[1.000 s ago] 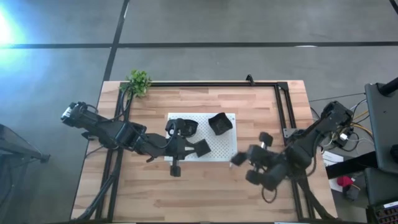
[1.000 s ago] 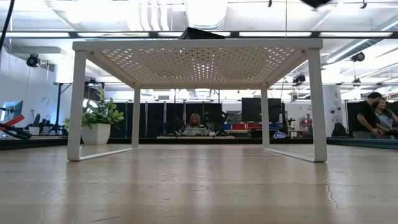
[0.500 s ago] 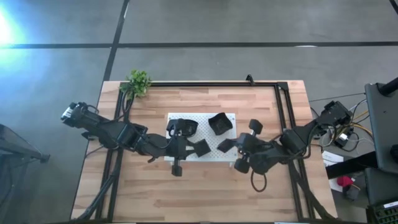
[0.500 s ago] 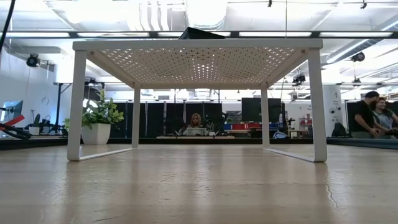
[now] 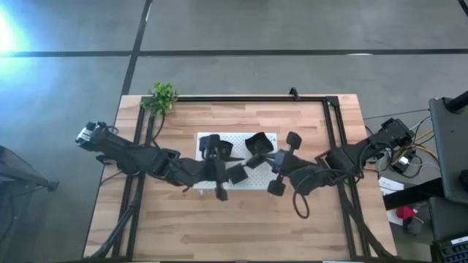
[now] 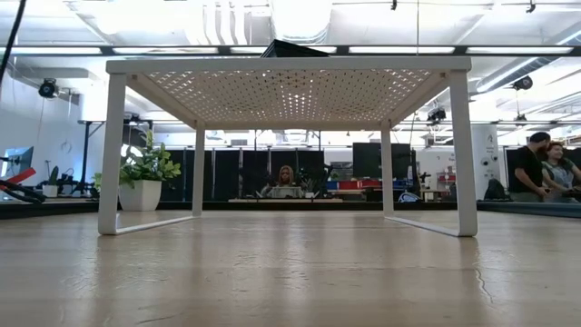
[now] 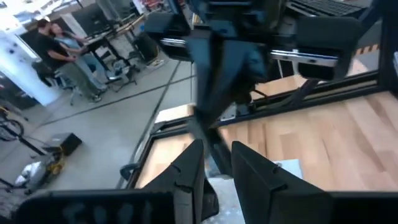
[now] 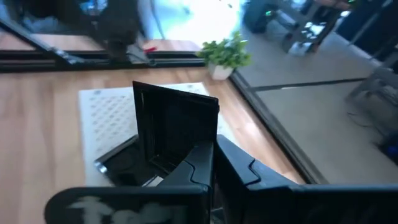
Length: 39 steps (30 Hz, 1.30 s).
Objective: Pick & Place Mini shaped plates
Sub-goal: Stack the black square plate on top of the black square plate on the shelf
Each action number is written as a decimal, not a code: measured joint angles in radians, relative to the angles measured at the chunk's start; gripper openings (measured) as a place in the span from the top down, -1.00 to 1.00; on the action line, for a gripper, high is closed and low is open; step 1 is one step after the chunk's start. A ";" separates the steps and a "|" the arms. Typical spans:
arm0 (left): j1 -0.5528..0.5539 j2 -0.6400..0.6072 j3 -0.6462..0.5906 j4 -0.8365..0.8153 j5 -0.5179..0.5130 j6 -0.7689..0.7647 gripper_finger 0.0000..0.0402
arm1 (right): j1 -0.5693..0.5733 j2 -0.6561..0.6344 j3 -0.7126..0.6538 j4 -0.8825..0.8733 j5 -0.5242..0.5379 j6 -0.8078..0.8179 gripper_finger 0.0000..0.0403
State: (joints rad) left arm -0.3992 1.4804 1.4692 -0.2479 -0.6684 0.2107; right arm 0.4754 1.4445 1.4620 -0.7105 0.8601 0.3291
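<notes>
A raised white perforated board (image 5: 238,183) stands mid-table, and one black mini plate (image 5: 257,142) lies on its far right part. My right gripper (image 5: 263,158) hangs over the board, shut on a square black plate (image 8: 174,127) that stands on edge. Another black plate (image 5: 236,174) sits at the board's near side, at the tip of my left gripper (image 5: 227,172). In the left wrist view the left fingers (image 7: 252,171) stand apart with a thin dark edge (image 7: 208,146) between them. I cannot tell whether they touch it. My right gripper pinches the square plate by its lower rim (image 8: 186,155) between its two fingers. The fingers come slanting down from the table's right. The plate stands upright above the fingers, clear of the board.
A small green plant (image 5: 163,96) stands at the table's far left corner. A black frame (image 5: 333,124) runs along the far and right edges. In the low view the board's white legs (image 6: 113,154) show, and people sit in the room behind.
My right gripper has carried its plate up and toward the table's left, from beside the board's right edge to over the board, and has turned as it went. My left gripper has shifted a little toward the table's far side, while the plate at its tip has stayed in place.
</notes>
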 joint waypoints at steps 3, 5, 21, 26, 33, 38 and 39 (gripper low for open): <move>-0.001 0.030 0.000 0.032 -0.045 0.047 0.61 | -0.010 0.000 0.000 0.004 0.031 -0.001 0.96; 0.001 0.053 0.000 0.054 -0.102 0.091 0.61 | -0.016 0.000 0.000 0.007 0.033 -0.005 0.96; 0.007 0.115 0.000 0.178 -0.272 0.153 0.61 | -0.024 0.000 -0.001 0.018 0.035 -0.044 0.96; 0.010 0.115 0.000 0.177 -0.271 0.109 0.61 | -0.024 0.000 -0.001 0.041 0.035 -0.063 0.96; 0.014 0.115 -0.001 0.174 -0.268 0.101 0.61 | -0.025 0.000 -0.001 0.057 0.035 -0.075 0.96; 0.024 0.115 -0.001 0.167 -0.267 0.100 0.61 | -0.025 0.000 -0.001 0.080 0.035 -0.102 0.96; 0.025 0.115 -0.001 0.167 -0.267 0.100 0.61 | -0.025 0.000 -0.001 0.086 0.035 -0.106 0.96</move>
State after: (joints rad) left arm -0.3740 1.5951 1.4681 -0.0807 -0.9352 0.3104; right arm 0.4503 1.4448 1.4613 -0.6241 0.8955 0.2234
